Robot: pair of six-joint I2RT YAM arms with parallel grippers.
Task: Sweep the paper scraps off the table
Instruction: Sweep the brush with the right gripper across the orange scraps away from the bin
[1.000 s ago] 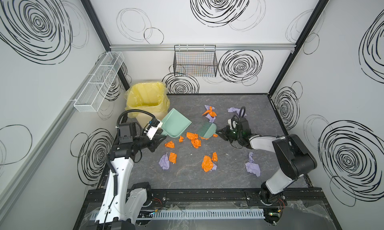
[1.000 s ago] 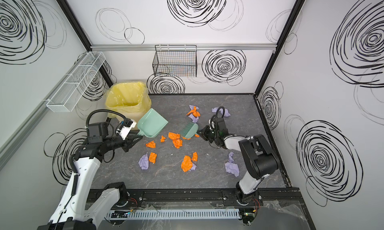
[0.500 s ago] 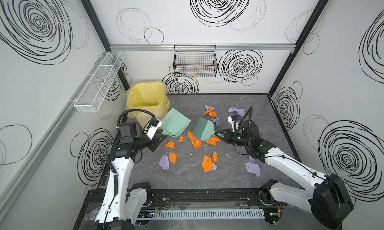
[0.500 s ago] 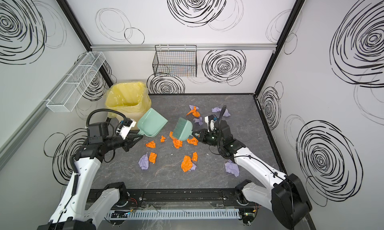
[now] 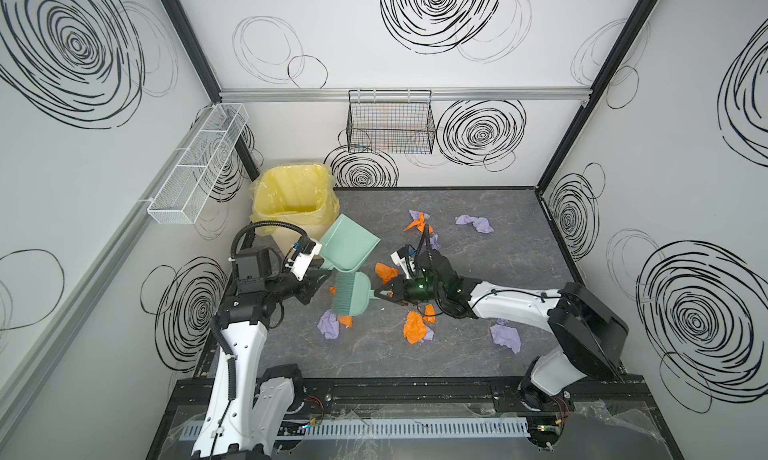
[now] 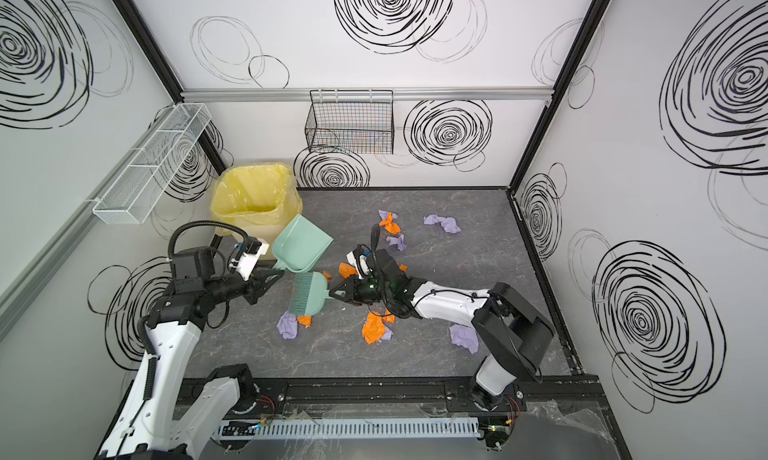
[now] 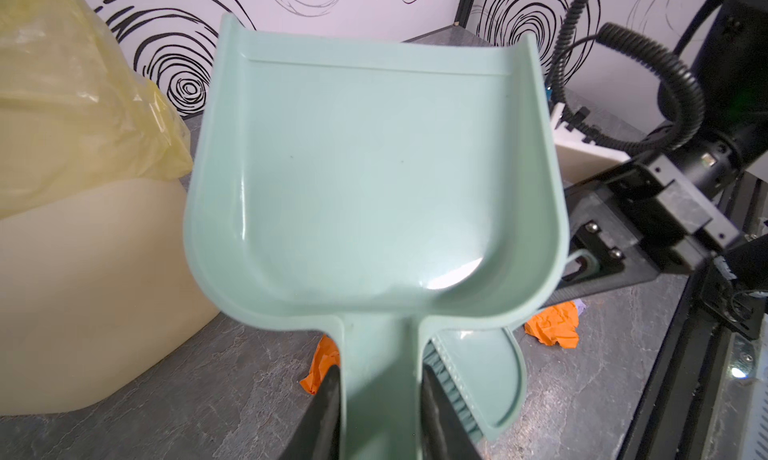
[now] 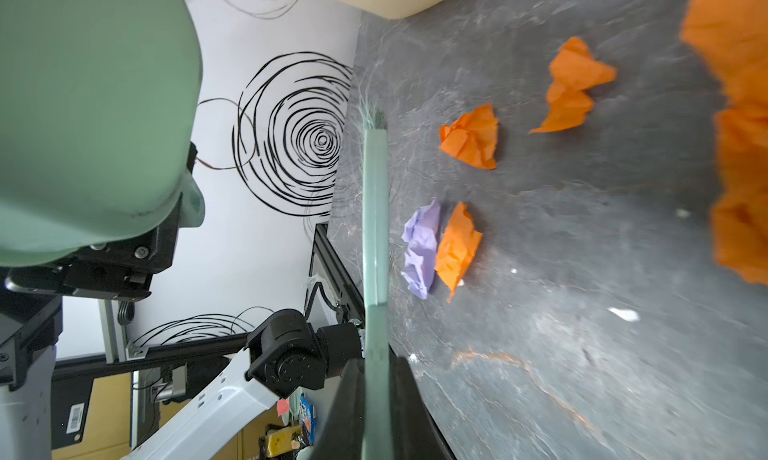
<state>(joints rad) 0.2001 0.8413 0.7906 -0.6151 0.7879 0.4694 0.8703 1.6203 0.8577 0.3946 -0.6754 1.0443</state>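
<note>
Left gripper (image 5: 318, 277) clamps the dustpan (image 5: 351, 245) handle near the bin (image 5: 291, 196) at the rear-left corner of the tabletop (image 5: 478, 354), right gripper (image 5: 381, 293) clenches the brush (image 5: 353, 300); scraps (image 5: 415, 327) lie across its middle, so the dustpan lip should sit flat before short strokes push them in.

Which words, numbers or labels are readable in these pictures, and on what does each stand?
Nothing is legible.
A barcode sticker on a black box, right wrist view: too small.
A blue packet there: print blurred.
The dustpan and the brush: no markings.
</note>
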